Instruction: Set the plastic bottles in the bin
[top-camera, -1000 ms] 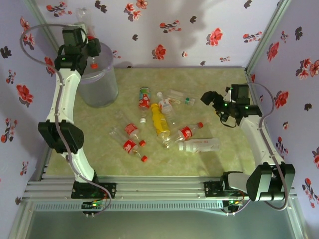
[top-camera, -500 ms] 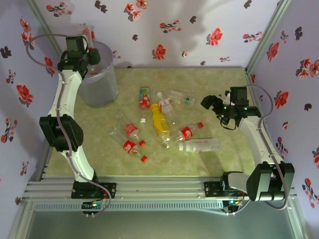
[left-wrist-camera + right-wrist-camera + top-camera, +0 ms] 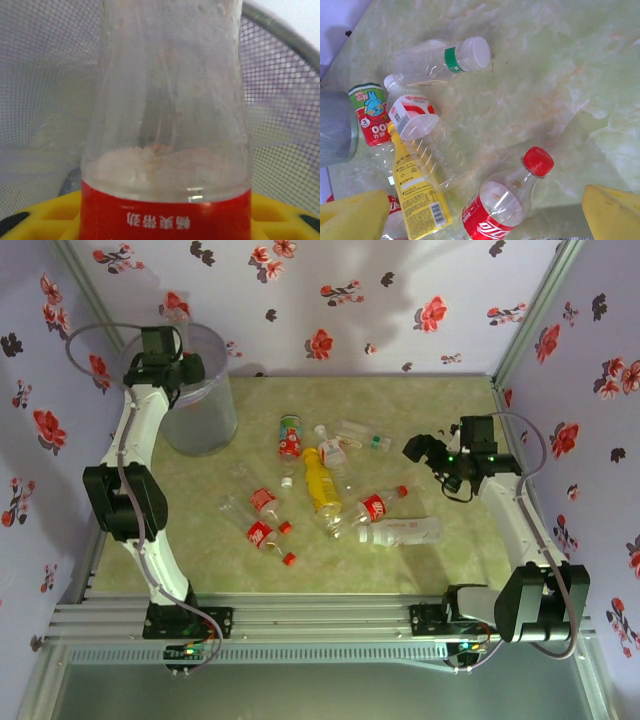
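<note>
Left wrist view: the left gripper [image 3: 178,368] is clamped on a red-labelled bottle [image 3: 165,125]. The bottle's long axis runs crosswise to the gripper's fingers, down into the bin [image 3: 40,100], whose mesh wall surrounds it beyond. Since a second ago the wrist has shifted and turned over the bin's mouth. The right gripper [image 3: 428,455], spread wide and empty, has edged toward the loose bottles [image 3: 320,490] ahead of it on the worktop [image 3: 420,400].

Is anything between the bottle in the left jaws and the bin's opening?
Nothing visible does. The bottle hangs right at the open rim of the bin, with the mesh wall behind it.
</note>
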